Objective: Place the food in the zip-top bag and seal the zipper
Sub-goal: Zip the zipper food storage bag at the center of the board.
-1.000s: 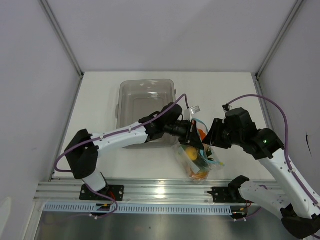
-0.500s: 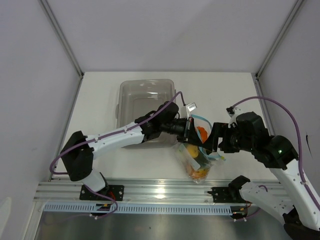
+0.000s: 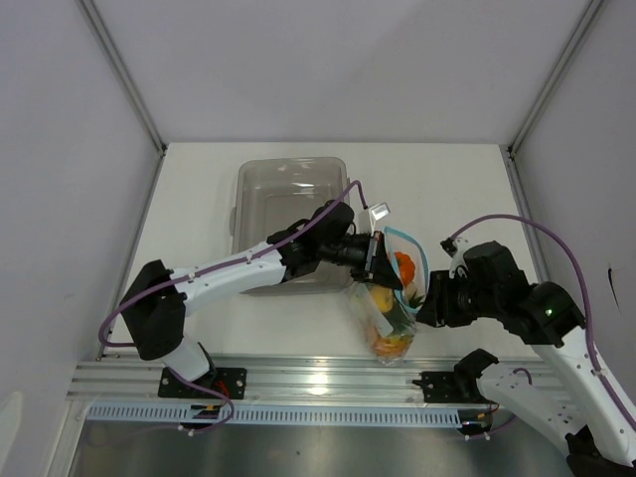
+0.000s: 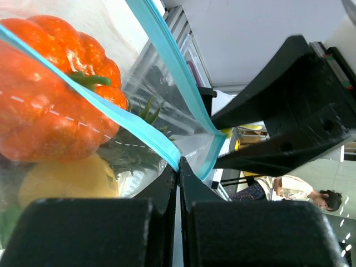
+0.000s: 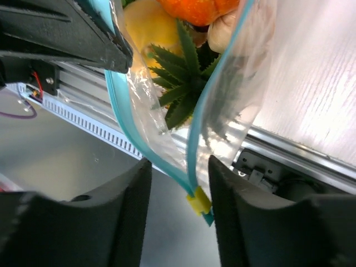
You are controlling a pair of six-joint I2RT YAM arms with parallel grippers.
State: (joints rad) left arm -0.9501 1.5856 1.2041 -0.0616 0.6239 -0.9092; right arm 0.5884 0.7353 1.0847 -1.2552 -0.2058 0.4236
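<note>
Zip-top bag (image 3: 384, 314) loaded, mouth open. Left fingers (image 4: 111, 233) pinch the zipper (image 4: 122, 119). Right fingers (image 5: 245, 222), spread, just moved to straddle its end: sealing next.

Crinkly clear plastic zip-top bag (image 5: 236, 92), glossy orange pumpkin (image 4: 44, 111), matt table (image 3: 199, 199)

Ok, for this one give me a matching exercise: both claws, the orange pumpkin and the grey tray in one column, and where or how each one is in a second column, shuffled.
Column one:
1 left claw
2 right claw
3 pumpkin
4 tray

Column two:
A inside the zip-top bag
B open, a finger on either side of the zipper's end
C on the table, partly under the left arm
D shut on the zipper

Pairs: 1-D, 2-B, 3-A, 4-C
</note>
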